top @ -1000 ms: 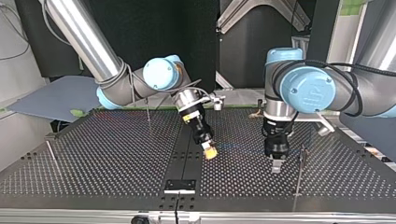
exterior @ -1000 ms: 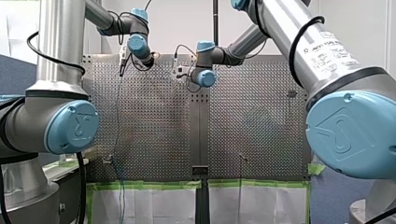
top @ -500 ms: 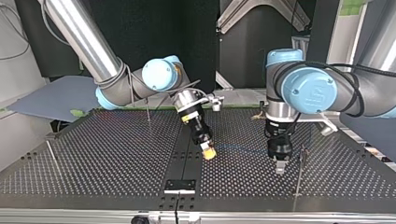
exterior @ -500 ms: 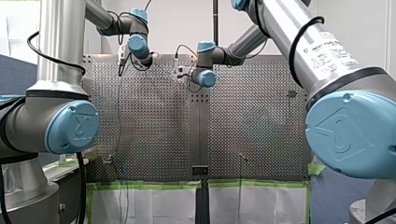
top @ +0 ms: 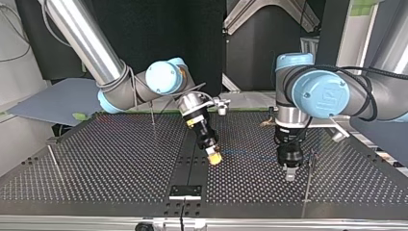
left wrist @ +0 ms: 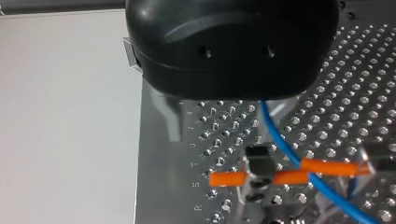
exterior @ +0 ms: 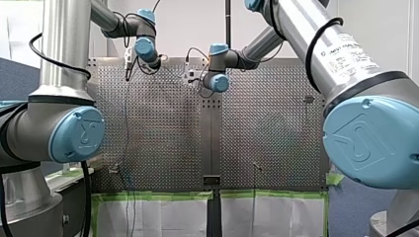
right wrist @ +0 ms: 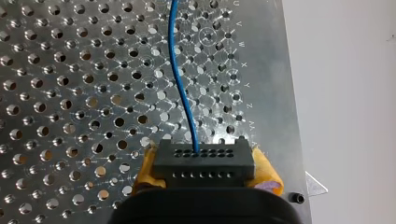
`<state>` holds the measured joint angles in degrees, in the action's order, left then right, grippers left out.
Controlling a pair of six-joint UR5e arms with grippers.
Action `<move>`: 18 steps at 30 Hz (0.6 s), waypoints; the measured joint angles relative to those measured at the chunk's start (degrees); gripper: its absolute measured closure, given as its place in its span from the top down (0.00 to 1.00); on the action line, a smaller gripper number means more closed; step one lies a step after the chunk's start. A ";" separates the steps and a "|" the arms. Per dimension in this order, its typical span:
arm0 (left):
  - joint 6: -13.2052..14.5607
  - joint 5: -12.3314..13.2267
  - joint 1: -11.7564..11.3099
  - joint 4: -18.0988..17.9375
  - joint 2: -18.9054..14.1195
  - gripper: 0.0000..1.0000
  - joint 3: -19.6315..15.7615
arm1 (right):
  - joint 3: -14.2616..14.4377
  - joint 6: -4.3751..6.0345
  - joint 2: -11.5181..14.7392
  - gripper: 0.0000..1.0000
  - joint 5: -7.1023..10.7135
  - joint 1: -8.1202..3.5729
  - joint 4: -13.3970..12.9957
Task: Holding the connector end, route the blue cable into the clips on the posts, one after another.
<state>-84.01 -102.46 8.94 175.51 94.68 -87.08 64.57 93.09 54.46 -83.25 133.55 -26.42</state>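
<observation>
Gripping the connector (right wrist: 203,158) between yellow pads (right wrist: 266,175), my right gripper (right wrist: 205,175) is clenched on it; the blue cable (right wrist: 180,79) runs straight ahead from it over the perforated table (right wrist: 70,93); in the top view that line leads across to my left gripper (top: 288,172), whose grip I cannot tell. Orange-armed clip (left wrist: 259,163) sits just ahead of my left gripper, cable crossing over one arm; left arm is nearer, so seating there likely falls to it.
</observation>
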 joint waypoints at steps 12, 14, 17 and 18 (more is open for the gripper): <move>-1.82 0.31 -0.12 -0.07 0.02 0.01 0.00 | 0.00 0.00 0.00 0.00 0.01 -0.05 0.04; -2.21 0.35 -0.16 -0.02 0.01 0.01 0.00 | 0.00 0.00 0.00 0.00 0.01 -0.07 0.04; -2.55 0.37 -0.16 0.08 0.01 0.04 0.00 | 0.00 0.00 0.00 0.00 0.01 -0.07 0.05; -2.62 0.37 -0.16 0.15 0.01 0.07 0.00 | 0.00 0.00 0.00 0.00 0.01 -0.07 0.05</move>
<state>-86.63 -102.09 8.78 175.66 94.69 -87.08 64.57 93.09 54.46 -83.24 133.48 -26.38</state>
